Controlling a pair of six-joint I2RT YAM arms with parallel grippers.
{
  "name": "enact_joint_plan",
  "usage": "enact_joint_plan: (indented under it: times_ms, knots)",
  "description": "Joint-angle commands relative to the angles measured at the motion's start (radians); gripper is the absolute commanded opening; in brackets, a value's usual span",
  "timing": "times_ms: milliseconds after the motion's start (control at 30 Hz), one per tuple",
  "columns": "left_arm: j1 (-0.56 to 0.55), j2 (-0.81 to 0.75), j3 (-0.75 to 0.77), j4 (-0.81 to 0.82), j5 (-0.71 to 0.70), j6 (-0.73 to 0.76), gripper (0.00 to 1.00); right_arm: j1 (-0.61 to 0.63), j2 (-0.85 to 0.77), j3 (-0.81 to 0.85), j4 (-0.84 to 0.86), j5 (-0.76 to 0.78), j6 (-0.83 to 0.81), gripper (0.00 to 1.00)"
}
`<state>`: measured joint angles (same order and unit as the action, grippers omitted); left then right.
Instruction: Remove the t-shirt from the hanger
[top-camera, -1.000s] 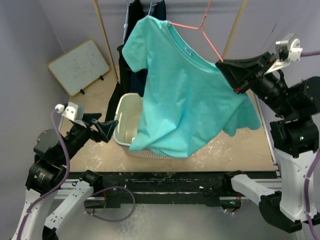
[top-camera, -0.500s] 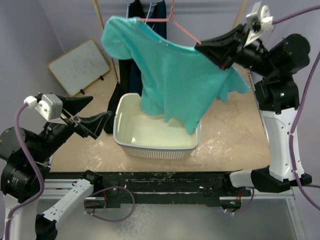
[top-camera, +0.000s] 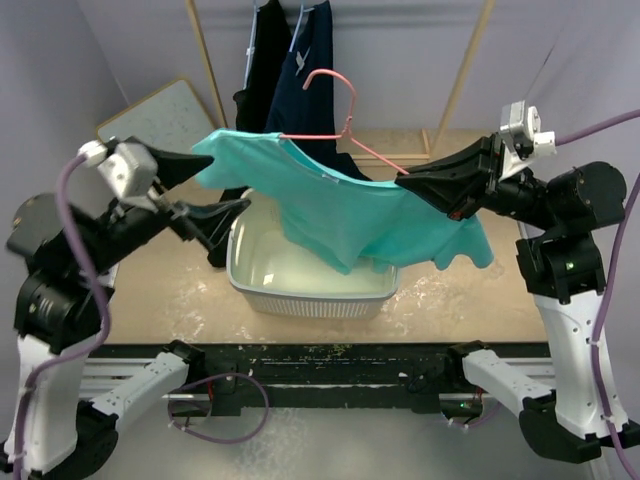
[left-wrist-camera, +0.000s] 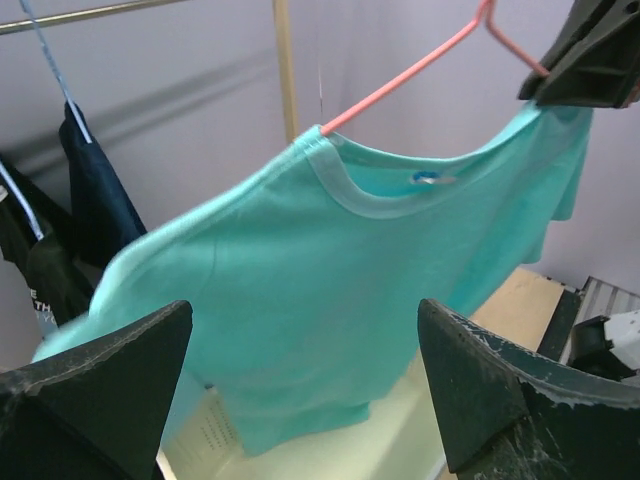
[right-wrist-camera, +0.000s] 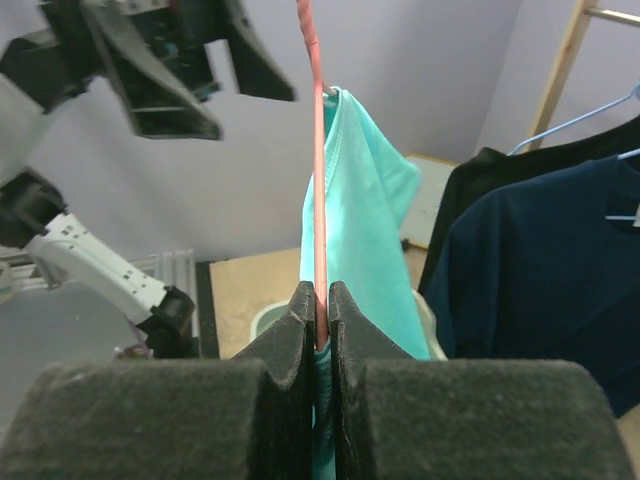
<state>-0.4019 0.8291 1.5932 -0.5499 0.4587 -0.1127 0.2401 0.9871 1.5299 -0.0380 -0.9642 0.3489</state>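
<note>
The shirt (top-camera: 345, 215) hangs on the hanger (top-camera: 345, 120) at centre frame, over the basket (top-camera: 305, 292). The right gripper (top-camera: 402, 183) pinches the hanger wire at one shoulder. The left gripper (top-camera: 225, 185) is spread wide beside the far sleeve. A hard tug there could pull the wire from the pinch, or snag the collar on the hook.

Clamped on the pink hanger (right-wrist-camera: 318, 180) with both black pads (right-wrist-camera: 150, 420) of the right gripper (right-wrist-camera: 320, 300), jaws pressed tight against the wire. Above the pads, going straight up and out of the top edge. Just right of the wire, touching it near the top: the teal t-shirt (right-wrist-camera: 365, 220), hanging down. At upper left, the left gripper (right-wrist-camera: 245, 114), fingers spread apart, holding nothing. On the right, hanging side by side, a navy garment (right-wrist-camera: 540, 250) and a black garment (right-wrist-camera: 480, 200), with a wooden post (right-wrist-camera: 560, 70) behind.
</note>
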Motion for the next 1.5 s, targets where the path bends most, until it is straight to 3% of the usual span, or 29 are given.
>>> enact_joint_plan:
  times_ms: [0, 267, 400, 700, 1067, 1300, 1467]
  knots:
    - [-0.004, 0.129, 0.04, 0.076, 0.078, 0.107, 0.98, -0.001, 0.042, -0.016, 0.066, -0.045, 0.078, 0.01]
    - [-0.004, 0.197, 0.122, 0.097, 0.16, 0.164, 1.0, -0.001, 0.05, -0.025, -0.035, -0.019, 0.021, 0.0]
    - [-0.003, 0.199, 0.102, 0.1, 0.247, 0.157, 1.0, -0.001, 0.056, -0.053, -0.028, -0.044, 0.022, 0.0]
    - [-0.003, 0.204, 0.028, 0.123, 0.289, 0.204, 0.97, -0.001, 0.048, -0.109, 0.092, -0.179, 0.112, 0.01]
    - [-0.003, 0.262, -0.022, 0.197, 0.408, 0.144, 0.72, -0.001, 0.064, -0.111, 0.128, -0.164, 0.135, 0.01]
    - [-0.003, 0.262, -0.068, 0.267, 0.408, 0.098, 0.47, -0.001, 0.113, -0.098, 0.118, -0.139, 0.149, 0.0]
    - [-0.004, 0.254, -0.078, 0.279, 0.374, 0.097, 0.19, -0.001, 0.136, -0.106, 0.124, -0.137, 0.15, 0.0]
